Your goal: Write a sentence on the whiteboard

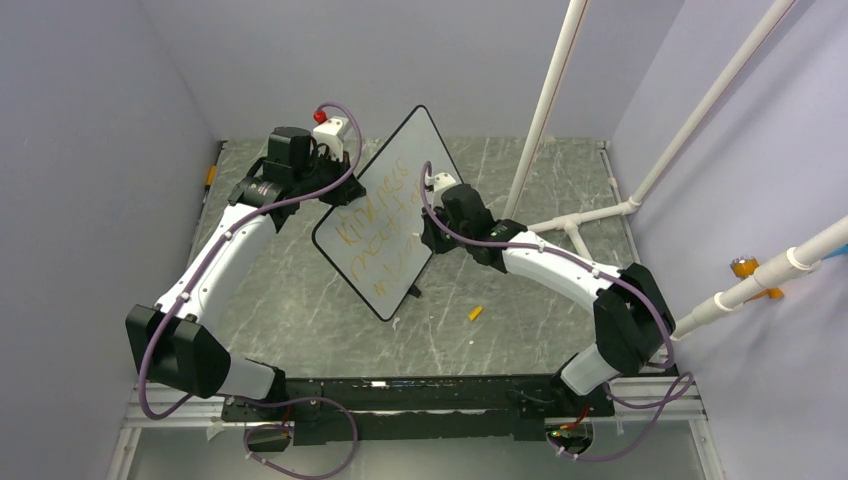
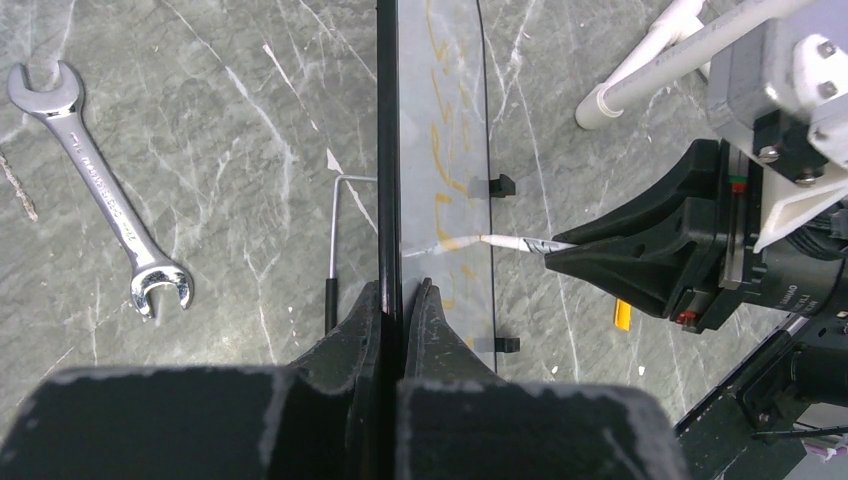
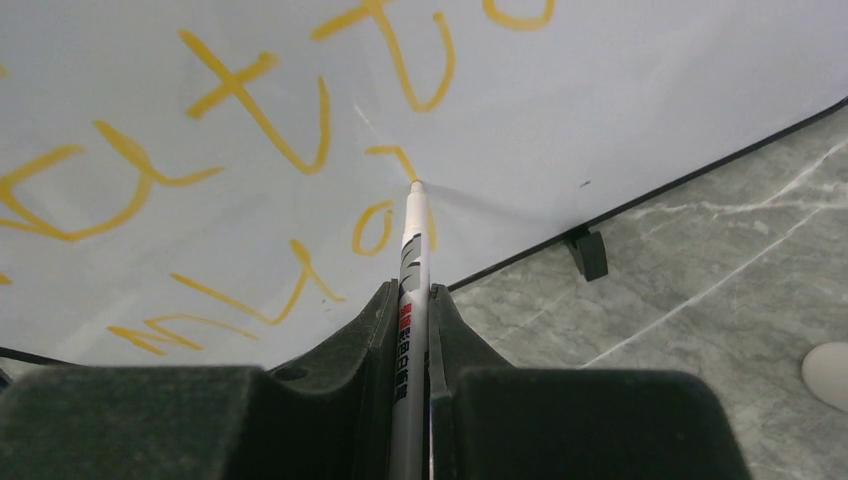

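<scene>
The left gripper (image 2: 400,290) is clamping the whiteboard (image 1: 400,160), the right gripper (image 3: 410,292) is pinching the marker (image 3: 413,240). Pressing harder risks pivoting the whiteboard in that clamp, skewing strokes.

Pale lavender walls (image 1: 90,150) enclose a grey marbled tabletop (image 1: 500,345), with white pipes (image 1: 545,110) rising at the right.

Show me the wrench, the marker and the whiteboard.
wrench (image 2: 102,192), left wrist view, middle of its shaft.
marker (image 3: 412,250), right wrist view, barrel just below the tip.
whiteboard (image 1: 407,150), top view, bare white upper corner.
</scene>
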Robot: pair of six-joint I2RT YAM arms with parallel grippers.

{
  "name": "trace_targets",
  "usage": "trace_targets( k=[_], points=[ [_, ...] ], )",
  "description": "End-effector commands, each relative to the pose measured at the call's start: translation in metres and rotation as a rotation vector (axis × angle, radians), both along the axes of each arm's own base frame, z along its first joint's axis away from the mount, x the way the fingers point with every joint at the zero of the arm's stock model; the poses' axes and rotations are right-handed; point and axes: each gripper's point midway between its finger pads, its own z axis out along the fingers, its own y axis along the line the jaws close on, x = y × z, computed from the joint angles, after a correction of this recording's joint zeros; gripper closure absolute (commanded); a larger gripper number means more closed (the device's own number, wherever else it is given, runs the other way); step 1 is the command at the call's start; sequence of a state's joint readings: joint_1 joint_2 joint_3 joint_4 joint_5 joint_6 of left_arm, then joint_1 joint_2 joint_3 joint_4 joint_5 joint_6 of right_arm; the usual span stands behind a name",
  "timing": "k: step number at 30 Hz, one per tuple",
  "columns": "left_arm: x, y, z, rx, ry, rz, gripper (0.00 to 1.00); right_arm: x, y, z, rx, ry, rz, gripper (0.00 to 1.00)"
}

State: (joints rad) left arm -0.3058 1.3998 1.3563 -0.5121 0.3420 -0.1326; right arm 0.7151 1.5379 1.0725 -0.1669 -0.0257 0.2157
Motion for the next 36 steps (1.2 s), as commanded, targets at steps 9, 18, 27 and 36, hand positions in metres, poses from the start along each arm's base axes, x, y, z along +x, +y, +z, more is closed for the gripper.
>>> trace_targets(
  k=[9,18,27,36],
  points=[
    [-0.01,0.051,-0.06,0.321,0.1,0.075,1.0,0.029,0.013,0.029,0.029,-0.081,-0.039,1.0],
    [-0.01,0.052,-0.061,0.324,0.102,0.075,1.0,0.034,0.008,0.021,0.024,-0.058,-0.061,1.0],
    [-0.009,0.051,-0.061,0.323,0.103,0.072,1.0,0.025,0.003,0.003,0.015,-0.023,-0.056,1.0],
    [-0.009,0.049,-0.062,0.319,0.106,0.064,1.0,0.014,0.002,-0.012,0.019,0.013,-0.038,1.0]
  ],
)
